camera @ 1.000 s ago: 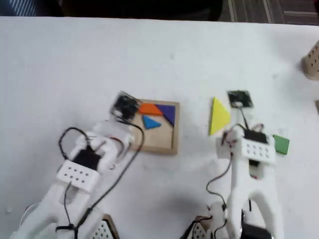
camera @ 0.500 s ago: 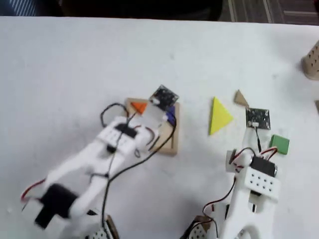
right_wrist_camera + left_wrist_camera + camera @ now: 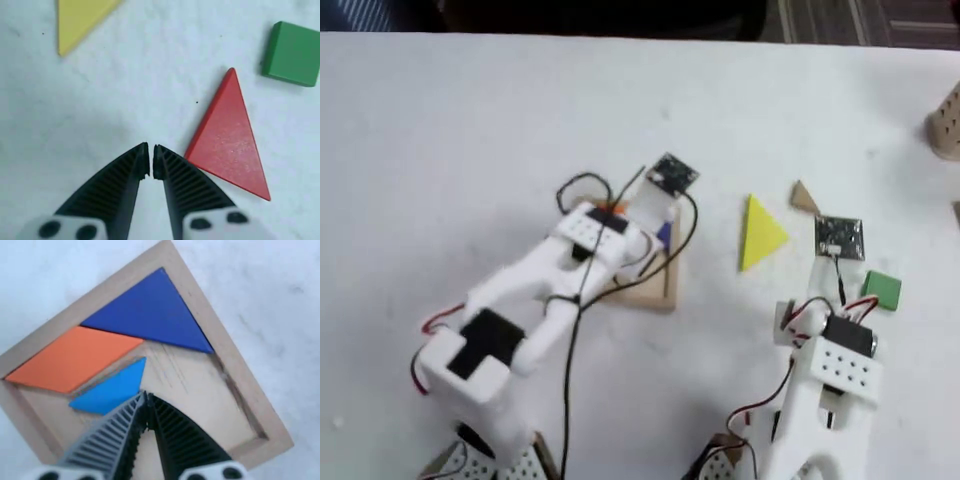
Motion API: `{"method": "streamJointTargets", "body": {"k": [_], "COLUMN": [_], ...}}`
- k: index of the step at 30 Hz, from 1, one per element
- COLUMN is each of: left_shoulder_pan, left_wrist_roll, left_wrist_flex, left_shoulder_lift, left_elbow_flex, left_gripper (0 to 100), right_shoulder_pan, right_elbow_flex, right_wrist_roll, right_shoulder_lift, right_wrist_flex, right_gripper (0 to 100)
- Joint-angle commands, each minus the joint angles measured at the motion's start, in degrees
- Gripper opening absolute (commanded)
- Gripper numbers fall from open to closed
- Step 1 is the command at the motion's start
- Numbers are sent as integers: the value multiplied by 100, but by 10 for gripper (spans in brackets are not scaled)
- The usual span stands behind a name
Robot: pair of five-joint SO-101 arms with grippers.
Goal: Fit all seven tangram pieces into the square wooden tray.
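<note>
The white desk [image 3: 470, 120] holds a wooden tray [image 3: 655, 293], yellow triangle [image 3: 758, 234], small tan triangle [image 3: 804, 197], green square [image 3: 883, 290] and red triangle [image 3: 230, 142], all apart.

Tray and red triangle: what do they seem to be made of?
The tray looks like bare light wood with a matte finish: grain lines and dark scuffs show on its floor. The red triangle has an even, matte, faintly speckled red face. It is probably painted wood, but plastic cannot be ruled out.
</note>
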Motion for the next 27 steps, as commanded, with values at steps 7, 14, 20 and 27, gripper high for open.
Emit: {"method": "streamJointTargets", "body": {"k": [7, 14, 20, 27], "left_shoulder_pan": [40, 224, -22, -664], "left_wrist_roll": [70, 62, 62, 35], "left_wrist_flex": [176, 158, 158, 158], "left_shoulder_lift": [189, -593, -1596, -989], "left_elbow_flex": [-791, -237, 536, 492], "left_gripper": [23, 23, 23, 23], "right_shoulder_pan": [13, -110, -110, -110], "right_elbow_flex": [-44, -18, 18, 35], "right_wrist_roll": [26, 26, 26, 26], "right_shoulder_lift": [-136, -136, -127, -127], "right_wrist_flex": [-119, -189, -207, -207], "right_gripper": [21, 21, 21, 21]}}
